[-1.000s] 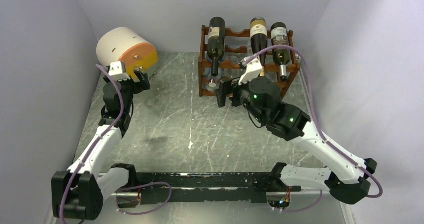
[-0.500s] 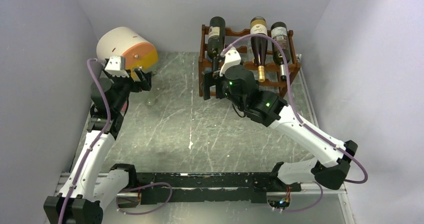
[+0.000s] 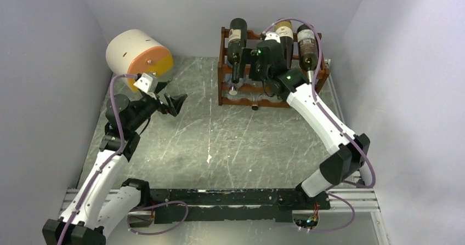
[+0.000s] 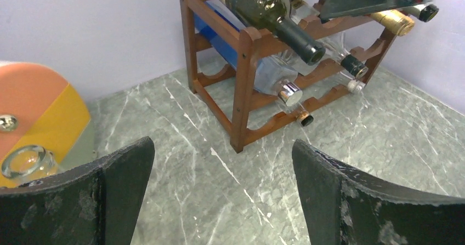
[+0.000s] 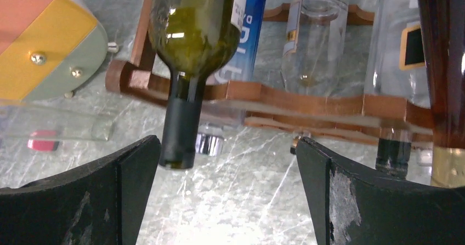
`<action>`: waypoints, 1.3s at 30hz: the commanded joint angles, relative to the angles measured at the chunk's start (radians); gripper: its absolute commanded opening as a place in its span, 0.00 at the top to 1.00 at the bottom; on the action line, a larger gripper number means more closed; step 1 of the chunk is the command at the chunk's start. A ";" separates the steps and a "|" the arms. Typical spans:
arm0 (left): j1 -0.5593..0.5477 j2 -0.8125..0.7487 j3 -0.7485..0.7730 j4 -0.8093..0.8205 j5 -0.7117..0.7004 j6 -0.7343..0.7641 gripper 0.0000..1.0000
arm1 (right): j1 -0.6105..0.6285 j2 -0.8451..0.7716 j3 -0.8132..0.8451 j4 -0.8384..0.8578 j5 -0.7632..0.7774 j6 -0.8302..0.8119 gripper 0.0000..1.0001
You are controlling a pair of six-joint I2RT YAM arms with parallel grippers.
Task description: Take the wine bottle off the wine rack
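The reddish-brown wine rack (image 3: 222, 64) stands at the back of the table and holds several bottles. Three dark wine bottles lie on its top tier: a green one on the left (image 3: 237, 42), a gold-foiled one in the middle (image 3: 283, 34) and one on the right (image 3: 308, 45). My right gripper (image 3: 249, 69) is open and empty at the rack's front. In the right wrist view (image 5: 227, 190) the green bottle's neck (image 5: 181, 130) hangs just above and inside the left finger (image 5: 126, 190), not touching. My left gripper (image 3: 174, 102) is open and empty, left of the rack and facing it (image 4: 241, 80).
A white, orange and yellow drum (image 3: 140, 53) lies at the back left, behind the left gripper. Clear bottles lie in the rack's lower tiers, one with a blue label (image 5: 249, 36). A clear glass (image 4: 24, 163) sits by the drum. Walls close in on three sides.
My right arm has stretched back and down, from in front of the rack's lower left to its top tier. My left gripper has swung right, away from the drum, and now faces the rack.
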 commanded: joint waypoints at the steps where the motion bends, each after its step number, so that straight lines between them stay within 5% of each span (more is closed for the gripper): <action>1: -0.007 -0.047 0.003 0.017 0.027 0.035 0.01 | -0.040 0.073 0.123 0.018 -0.088 0.021 0.00; 11: -0.007 -0.115 0.012 -0.041 -0.021 0.052 0.01 | -0.081 0.317 0.353 0.023 -0.079 0.106 0.00; 24: -0.005 -0.102 0.017 -0.048 -0.025 0.060 0.02 | -0.081 0.457 0.400 0.108 -0.096 0.140 0.02; 33: 0.001 -0.094 0.016 -0.040 -0.017 0.048 0.02 | -0.082 0.478 0.361 0.193 -0.122 0.199 0.29; 39: 0.001 -0.092 0.013 -0.038 -0.013 0.048 0.02 | -0.115 0.510 0.377 0.201 -0.164 0.241 0.20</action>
